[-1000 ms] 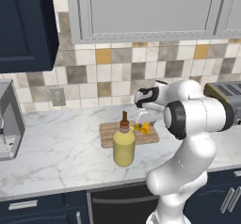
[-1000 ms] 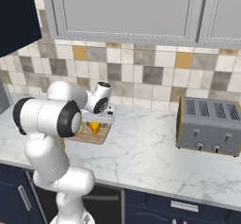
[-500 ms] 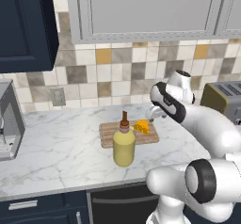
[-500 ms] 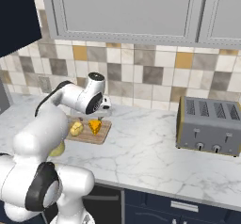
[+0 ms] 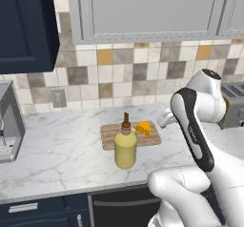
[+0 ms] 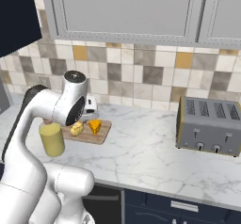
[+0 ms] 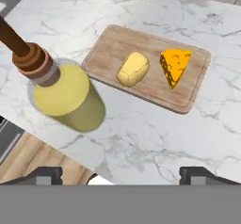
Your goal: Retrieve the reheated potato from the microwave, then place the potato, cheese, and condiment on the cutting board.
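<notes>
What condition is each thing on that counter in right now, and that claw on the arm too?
potato: lying on the cutting board, beside the cheese
cheese: lying on the board
condiment bottle: upright, capped, on the counter off the board
cutting board: flat on the counter
toaster: slots empty
gripper: open, holding nothing

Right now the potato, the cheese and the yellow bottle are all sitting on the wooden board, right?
Not quite. The potato and cheese are on the cutting board, but the condiment bottle stands on the marble counter beside it, off the board. The hand view shows this clearly.
</notes>
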{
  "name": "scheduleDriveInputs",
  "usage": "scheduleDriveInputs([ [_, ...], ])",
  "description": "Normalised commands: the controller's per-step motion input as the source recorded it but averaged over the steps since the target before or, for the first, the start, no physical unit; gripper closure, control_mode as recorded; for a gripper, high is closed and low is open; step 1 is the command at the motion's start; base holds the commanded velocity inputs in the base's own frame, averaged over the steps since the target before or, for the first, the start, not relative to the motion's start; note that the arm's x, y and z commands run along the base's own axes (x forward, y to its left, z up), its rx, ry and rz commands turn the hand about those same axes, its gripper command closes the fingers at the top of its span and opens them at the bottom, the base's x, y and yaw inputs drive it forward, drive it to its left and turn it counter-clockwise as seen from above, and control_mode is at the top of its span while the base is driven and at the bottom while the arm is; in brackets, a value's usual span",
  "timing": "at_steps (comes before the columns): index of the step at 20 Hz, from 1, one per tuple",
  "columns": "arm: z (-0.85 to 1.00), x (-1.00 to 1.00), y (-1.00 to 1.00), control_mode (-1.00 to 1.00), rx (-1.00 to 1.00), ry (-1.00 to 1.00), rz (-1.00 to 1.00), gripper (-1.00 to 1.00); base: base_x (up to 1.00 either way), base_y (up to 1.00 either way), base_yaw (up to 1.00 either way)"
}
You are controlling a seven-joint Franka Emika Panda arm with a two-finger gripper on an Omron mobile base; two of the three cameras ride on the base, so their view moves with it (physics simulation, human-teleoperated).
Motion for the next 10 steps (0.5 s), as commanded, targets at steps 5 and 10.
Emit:
scheduleDriveInputs([
  [5, 0.49, -0.88, 0.55, -1.0, 0.08, 0.08, 0.0, -1.0, 0.0, 0.0, 0.0],
  [10, 0.07, -0.15, 0.7, -1.0, 0.01, 0.09, 0.0, -1.0, 0.0, 0.0, 0.0],
])
